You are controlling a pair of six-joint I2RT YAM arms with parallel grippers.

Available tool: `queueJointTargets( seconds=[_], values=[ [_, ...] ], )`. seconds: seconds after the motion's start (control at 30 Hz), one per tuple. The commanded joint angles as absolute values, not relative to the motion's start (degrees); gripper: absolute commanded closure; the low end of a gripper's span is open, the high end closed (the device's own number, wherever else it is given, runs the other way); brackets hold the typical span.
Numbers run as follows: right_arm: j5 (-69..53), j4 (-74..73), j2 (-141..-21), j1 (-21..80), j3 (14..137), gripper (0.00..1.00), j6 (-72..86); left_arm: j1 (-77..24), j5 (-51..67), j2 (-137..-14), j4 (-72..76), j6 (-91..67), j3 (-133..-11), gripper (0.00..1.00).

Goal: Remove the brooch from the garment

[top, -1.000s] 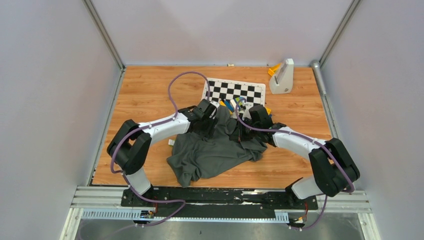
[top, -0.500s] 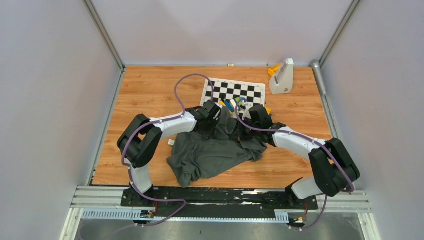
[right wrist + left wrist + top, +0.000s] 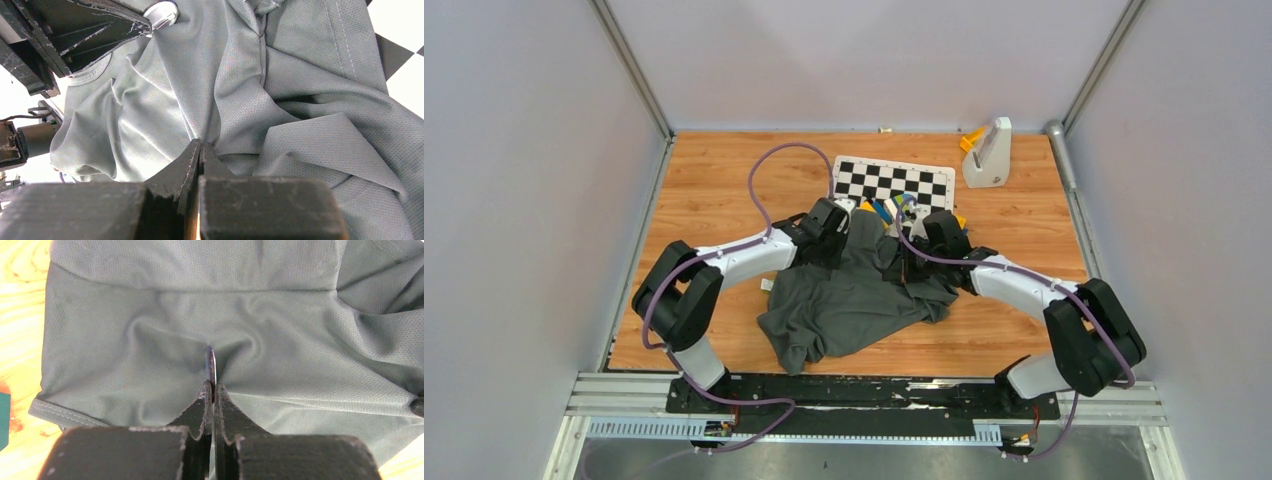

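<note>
The dark grey garment (image 3: pixel 844 310) lies crumpled on the wooden table between both arms. My left gripper (image 3: pixel 211 386) is shut on the brooch (image 3: pixel 211 362), a thin disc seen edge-on, with the garment (image 3: pixel 125 330) puckered up around it. In the right wrist view the brooch (image 3: pixel 162 12) shows as a pale round piece at the tips of the left fingers (image 3: pixel 100 30). My right gripper (image 3: pixel 200 144) is shut on a fold of the garment (image 3: pixel 310 140), a little to the right of the brooch. From above, the left gripper (image 3: pixel 832 216) and right gripper (image 3: pixel 911 262) are over the garment's far edge.
A black-and-white chequered board (image 3: pixel 894 182) lies just behind the garment, with small coloured objects (image 3: pixel 889 208) at its near edge. A white stand (image 3: pixel 989 155) is at the back right. Bare wooden table (image 3: pixel 724 190) lies to the left. Walls enclose the table.
The left gripper has closed from open onto the brooch, and its wrist and elbow have shifted a little to the left. The right arm has not moved.
</note>
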State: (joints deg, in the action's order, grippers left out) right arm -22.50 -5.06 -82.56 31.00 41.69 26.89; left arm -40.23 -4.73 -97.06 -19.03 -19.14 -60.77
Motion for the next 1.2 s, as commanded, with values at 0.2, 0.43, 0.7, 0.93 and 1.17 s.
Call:
queueJointTargets(
  seconds=[0.2,0.43,0.7,0.93,1.17],
  values=[
    [-23.8,-0.7,-77.1,31.3,40.0,0.95,26.8,-38.5,2.4,-85.8,-15.5,-19.5,-55.7,1.00],
    [-23.7,-0.7,-73.3,31.3,39.5,0.96,27.3,-35.5,12.3,-77.9,-10.5,-22.3,-49.8,1.00],
    [-20.1,-7.4,-72.7,31.3,42.3,1.00,28.6,-35.2,17.7,-74.6,-4.3,-22.7,-46.9,1.00],
    [-17.7,-9.1,-72.7,27.5,43.2,1.00,32.3,-35.2,19.4,-73.6,-4.2,-23.3,-46.0,1.00],
    [-30.1,-4.2,-72.7,27.8,41.0,1.00,30.4,-35.2,17.4,-72.4,-3.9,-22.6,-45.5,1.00]
  ],
)
